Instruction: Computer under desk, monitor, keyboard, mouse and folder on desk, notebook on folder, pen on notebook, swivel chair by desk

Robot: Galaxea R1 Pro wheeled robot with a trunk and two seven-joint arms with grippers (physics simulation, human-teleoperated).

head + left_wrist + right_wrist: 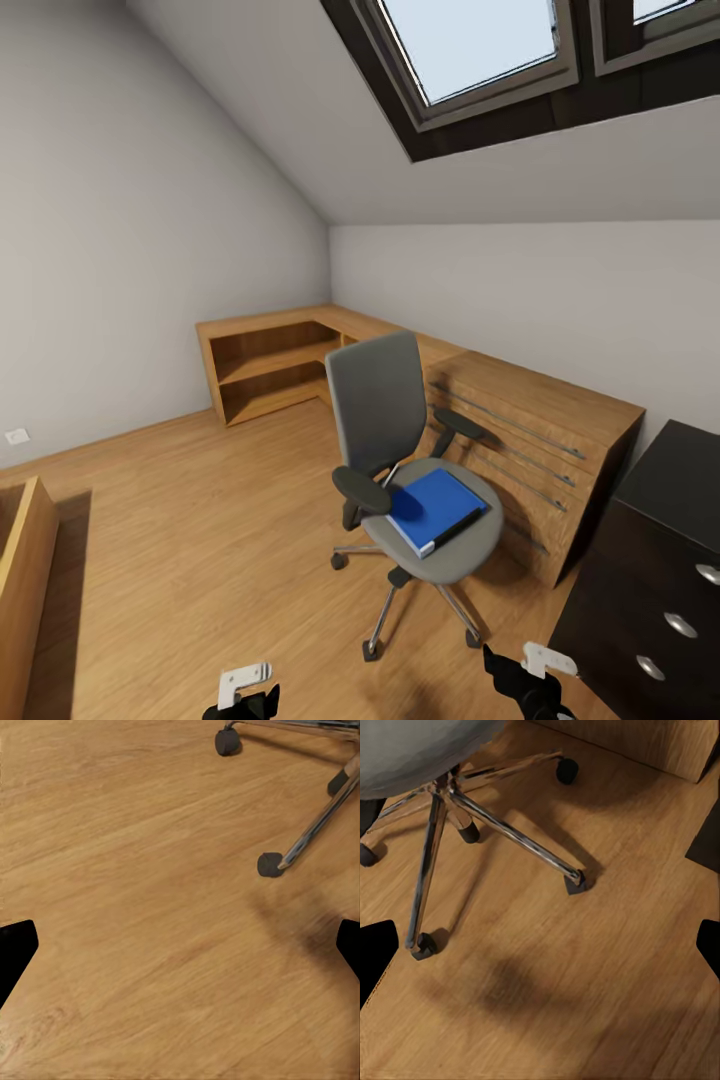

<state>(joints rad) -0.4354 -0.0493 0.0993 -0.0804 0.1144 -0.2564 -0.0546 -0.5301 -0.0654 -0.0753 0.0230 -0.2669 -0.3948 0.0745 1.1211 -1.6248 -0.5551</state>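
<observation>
A grey swivel chair [380, 410] stands on the wooden floor in the middle of the head view. On its seat lies a blue folder [432, 508], flat, with a dark spine edge toward me. My left gripper [243, 695] and right gripper [525, 675] hang low at the bottom, short of the chair. In the left wrist view the dark fingertips [15, 945] stand wide apart over bare floor, with a chair caster [268, 864] ahead. The right wrist view has its fingertips [376, 949] equally spread, short of the chair's chrome legs [502, 829]. Both grippers are open and hold nothing.
A wooden chest of drawers [540, 430] stands right behind the chair. A black cabinet [660, 570] is at the right. A low corner shelf unit [270, 365] lines the far walls. A wooden furniture edge [25, 570] shows at the left. Open floor lies left of the chair.
</observation>
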